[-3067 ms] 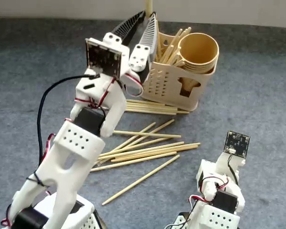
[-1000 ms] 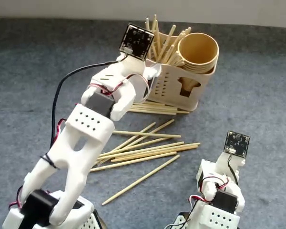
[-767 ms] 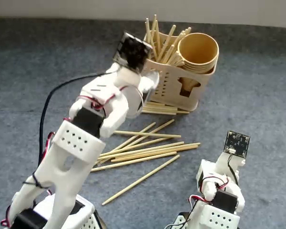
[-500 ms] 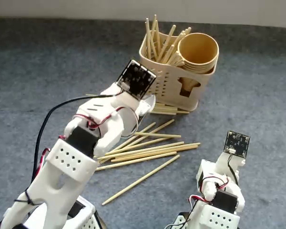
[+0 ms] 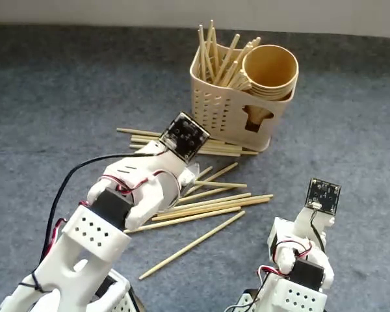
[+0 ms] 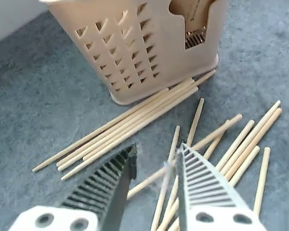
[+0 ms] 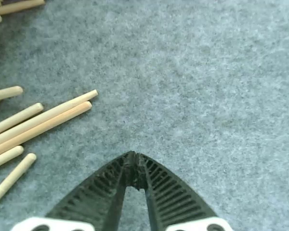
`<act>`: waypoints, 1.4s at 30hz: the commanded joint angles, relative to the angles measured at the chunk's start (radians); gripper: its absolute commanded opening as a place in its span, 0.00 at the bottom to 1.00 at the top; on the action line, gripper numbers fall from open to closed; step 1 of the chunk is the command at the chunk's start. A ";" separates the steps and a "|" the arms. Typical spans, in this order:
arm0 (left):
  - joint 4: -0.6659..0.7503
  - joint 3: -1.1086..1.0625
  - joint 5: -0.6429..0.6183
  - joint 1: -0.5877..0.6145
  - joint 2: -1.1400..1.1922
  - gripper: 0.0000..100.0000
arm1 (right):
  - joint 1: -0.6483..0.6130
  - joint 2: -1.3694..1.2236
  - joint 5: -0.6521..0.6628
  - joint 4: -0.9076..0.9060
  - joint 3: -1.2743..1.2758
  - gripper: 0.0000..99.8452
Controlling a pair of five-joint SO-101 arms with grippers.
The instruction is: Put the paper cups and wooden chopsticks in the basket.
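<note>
High view, chopsticks [image 5: 214, 203] flat, axes mostly L-R

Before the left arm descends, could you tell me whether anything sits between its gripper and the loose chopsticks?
Nothing visible does. The left gripper hangs open directly above the loose chopsticks on the carpet; the basket stands farther off, clear of that path.

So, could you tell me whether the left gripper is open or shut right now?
Open: the left gripper has a clear gap between its fingertips, over loose chopsticks.
</note>
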State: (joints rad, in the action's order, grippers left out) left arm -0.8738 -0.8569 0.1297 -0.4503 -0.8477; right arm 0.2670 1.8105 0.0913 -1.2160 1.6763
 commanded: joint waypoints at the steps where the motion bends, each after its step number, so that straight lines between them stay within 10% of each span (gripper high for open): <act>1: -0.121 0.001 0.098 -0.101 -0.028 0.15 | 0.010 0.005 0.000 -0.005 0.153 0.01; 22: -0.049 -0.005 0.057 -0.357 0.414 0.15 | 0.010 0.005 0.000 -0.005 0.153 0.01; 42: -0.052 0.182 0.060 -0.361 0.812 0.05 | 0.010 0.005 0.000 -0.005 0.153 0.01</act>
State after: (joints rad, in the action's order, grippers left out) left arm -0.9321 -0.7495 0.1926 -0.7956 -0.0775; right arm 0.2670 1.8105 0.0913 -1.2160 1.6763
